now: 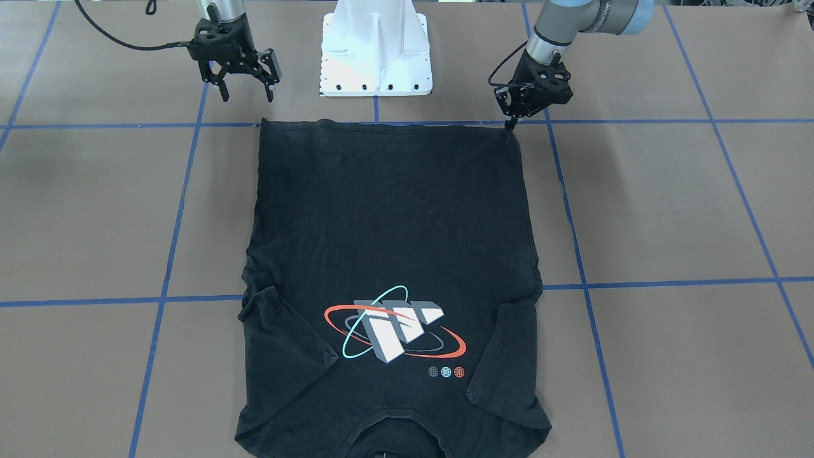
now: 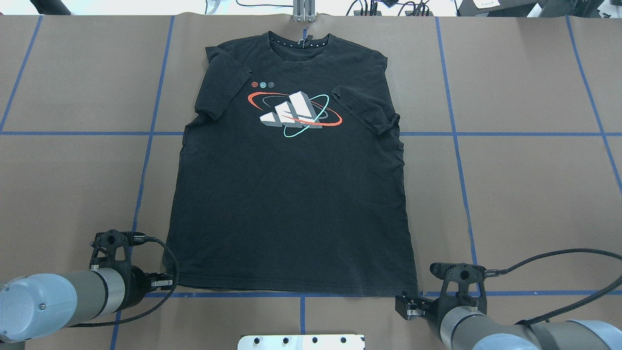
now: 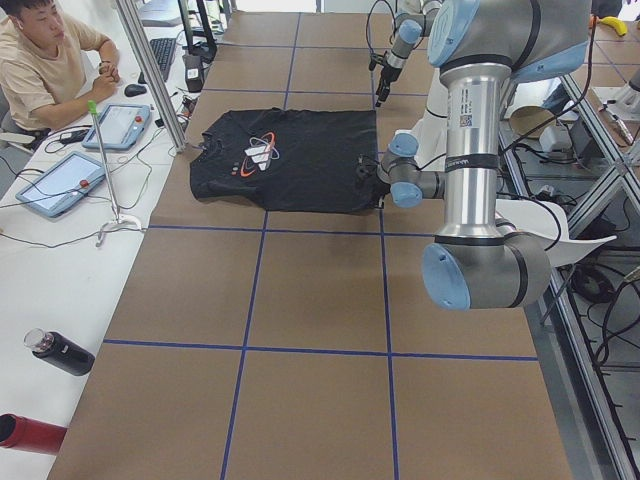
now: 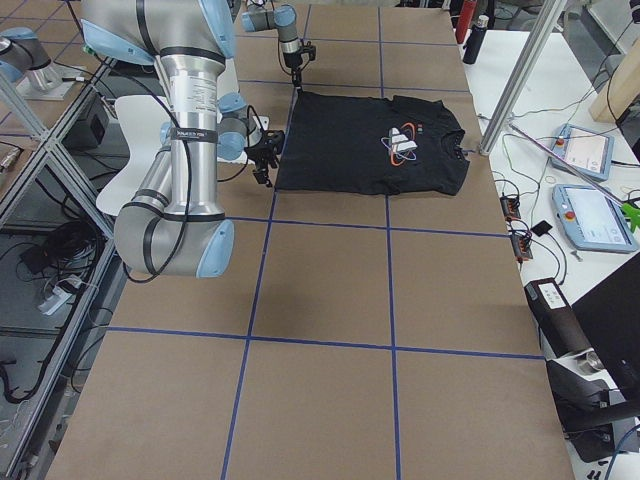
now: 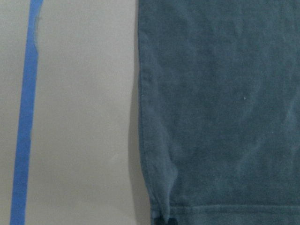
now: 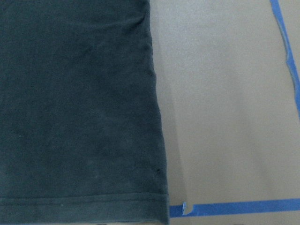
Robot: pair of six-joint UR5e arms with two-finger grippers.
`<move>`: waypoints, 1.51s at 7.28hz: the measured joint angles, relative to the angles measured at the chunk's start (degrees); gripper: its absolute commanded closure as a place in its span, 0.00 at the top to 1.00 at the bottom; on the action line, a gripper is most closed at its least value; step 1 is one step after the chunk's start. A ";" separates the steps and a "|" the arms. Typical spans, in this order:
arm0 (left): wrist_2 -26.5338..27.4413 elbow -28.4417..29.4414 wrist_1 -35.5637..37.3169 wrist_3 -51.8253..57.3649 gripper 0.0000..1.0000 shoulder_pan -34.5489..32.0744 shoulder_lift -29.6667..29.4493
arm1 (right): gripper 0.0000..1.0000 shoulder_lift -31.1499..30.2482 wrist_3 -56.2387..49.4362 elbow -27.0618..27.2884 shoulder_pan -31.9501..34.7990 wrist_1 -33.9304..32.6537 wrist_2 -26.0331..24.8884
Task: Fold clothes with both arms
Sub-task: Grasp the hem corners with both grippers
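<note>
Black T-shirt (image 2: pixel 291 204), three-bar orbit graphic (image 2: pixel 294 114) up, flat on desk (image 2: pixel 525 194), hem edge along blue tape line (image 1: pixel 623 121); left gripper (image 1: pixel 509 123) clenched on one hem corner, right gripper (image 1: pixel 247 97) released just beside the other.

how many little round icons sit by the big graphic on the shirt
3, in a row beside the orbit graphic on the T-shirt: a grey icon, a teal icon, a red icon. None seems hidden.
</note>
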 measured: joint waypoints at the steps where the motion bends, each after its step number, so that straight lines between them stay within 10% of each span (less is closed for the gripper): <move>1: 0.74 -0.06 0.00 0.00 0.00 0.03 0.06 | 0.61 1.19 0.35 -1.53 -0.24 0.00 -0.16; 11: 2.15 -0.33 0.08 0.00 0.00 0.06 0.25 | 0.45 2.51 -1.32 -4.50 0.47 -0.03 -0.04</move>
